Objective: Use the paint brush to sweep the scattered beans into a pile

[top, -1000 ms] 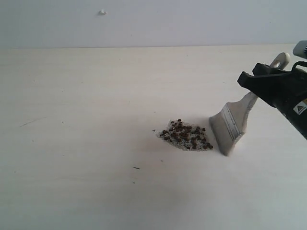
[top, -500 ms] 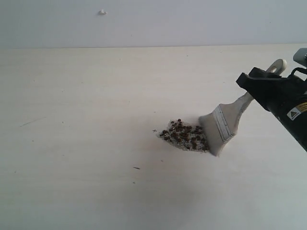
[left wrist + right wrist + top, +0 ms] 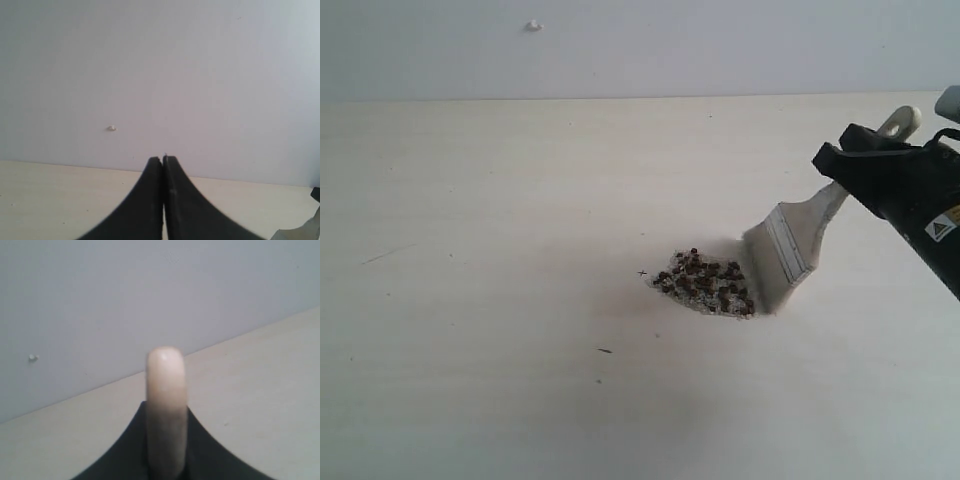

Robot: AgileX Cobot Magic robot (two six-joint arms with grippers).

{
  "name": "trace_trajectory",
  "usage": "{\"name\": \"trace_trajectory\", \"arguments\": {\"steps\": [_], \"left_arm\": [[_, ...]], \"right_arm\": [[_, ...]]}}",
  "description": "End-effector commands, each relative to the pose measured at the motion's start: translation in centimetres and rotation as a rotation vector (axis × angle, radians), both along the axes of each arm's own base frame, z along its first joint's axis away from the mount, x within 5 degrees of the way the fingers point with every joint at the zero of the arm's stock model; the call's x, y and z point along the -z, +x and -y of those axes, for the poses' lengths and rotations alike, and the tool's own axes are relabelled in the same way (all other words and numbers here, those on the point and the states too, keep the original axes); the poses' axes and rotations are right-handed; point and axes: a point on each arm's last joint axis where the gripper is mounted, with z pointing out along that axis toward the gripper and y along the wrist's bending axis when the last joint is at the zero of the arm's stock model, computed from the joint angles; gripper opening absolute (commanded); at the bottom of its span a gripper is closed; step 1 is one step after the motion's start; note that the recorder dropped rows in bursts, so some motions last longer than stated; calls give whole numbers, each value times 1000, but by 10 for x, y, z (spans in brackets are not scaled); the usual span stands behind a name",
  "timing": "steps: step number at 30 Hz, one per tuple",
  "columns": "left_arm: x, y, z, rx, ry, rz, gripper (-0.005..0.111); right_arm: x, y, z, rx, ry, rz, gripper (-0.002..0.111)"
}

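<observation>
Exterior: the right gripper (image 3: 855, 165), clamped on the paint brush (image 3: 788, 252), has pushed its bristles in from 3 o'clock against the pile (image 3: 705, 282), tucking edge beans (image 3: 692, 268) inward; sweeping looks nearly done. Left wrist: the left gripper (image 3: 163, 161) is closed, empty. Right wrist: the brush handle sits pinched.

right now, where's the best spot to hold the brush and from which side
The handle, above the ferrule, with fingers across its flat faces. Come from the upper right: the brush leans that way, bristles down beside the pile. The right gripper holds it so.
</observation>
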Motion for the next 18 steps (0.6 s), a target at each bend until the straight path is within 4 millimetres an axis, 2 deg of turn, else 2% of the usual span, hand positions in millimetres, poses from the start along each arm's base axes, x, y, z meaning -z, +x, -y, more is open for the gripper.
{"name": "trace_trajectory", "arguments": {"steps": [1,3,5,7,9,12,15,18], "left_arm": [[1,0,0,-1,1,1,0],[1,0,0,-1,1,1,0],[1,0,0,-1,1,1,0],[1,0,0,-1,1,1,0],[1,0,0,-1,1,1,0],[1,0,0,-1,1,1,0],[1,0,0,-1,1,1,0],[1,0,0,-1,1,1,0]], "right_arm": [[-17,-4,-3,-48,-69,72,0],[-25,-1,-5,-61,-102,108,0],[-32,10,-16,-150,-182,138,0],[-46,28,-31,-339,-289,184,0],[-63,43,-49,-599,-389,246,0],[-77,57,-63,-788,-479,311,0],[-70,76,-73,-909,-498,276,0],[-45,101,-80,-956,-464,200,0]]}}
